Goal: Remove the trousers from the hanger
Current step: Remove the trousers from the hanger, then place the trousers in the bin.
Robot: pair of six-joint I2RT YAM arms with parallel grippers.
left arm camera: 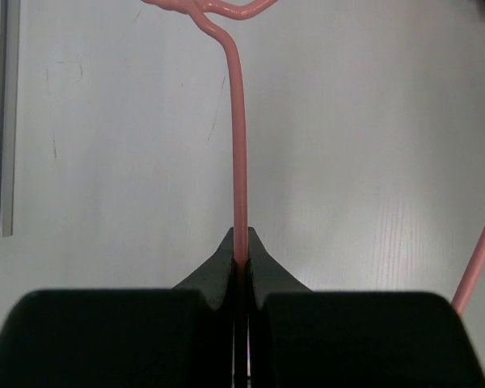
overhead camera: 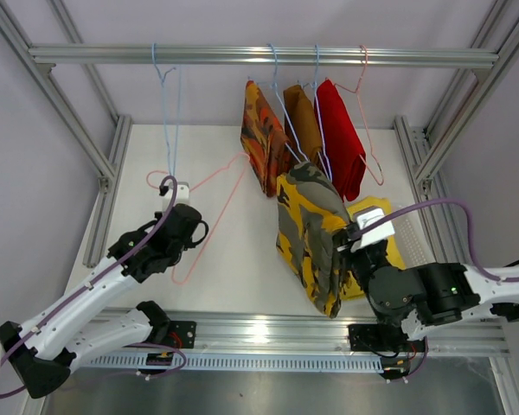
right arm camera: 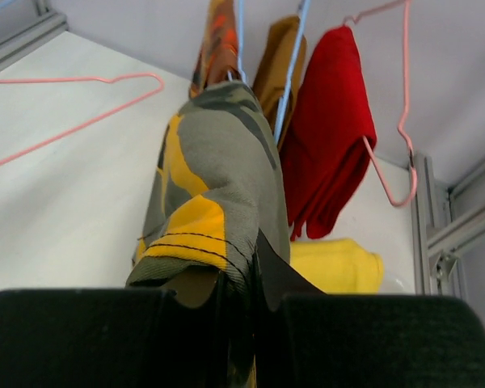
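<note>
While the left gripper point(left arm camera: 241, 260) pinched a bare pink hanger point(left arm camera: 238, 145), the right gripper point(right arm camera: 242, 283) was clamped on the camouflage trousers point(right arm camera: 218, 178).

Left wrist: jaws together on the hanger's straight wire, which ran off over the white table point(left arm camera: 372, 162) to its twisted neck. Right wrist: jaws closed on the lower end of the camouflage pair, cloth bunched between them. The pair's top met a blue hanger point(right arm camera: 241, 32). Behind hung the orange patterned trousers point(right arm camera: 218, 40), brown trousers point(right arm camera: 275, 73) and red trousers point(right arm camera: 331, 121). Yellow trousers point(right arm camera: 335, 263) lay low at right. Top: pink hanger held above the table at left, left gripper on it. An empty blue hanger point(overhead camera: 167, 104) hung from the rail point(overhead camera: 242, 54) above. Three pairs hung side by side. Camouflage pair slanted from its hanger down to the right gripper, over the yellow pair on the table.
</note>
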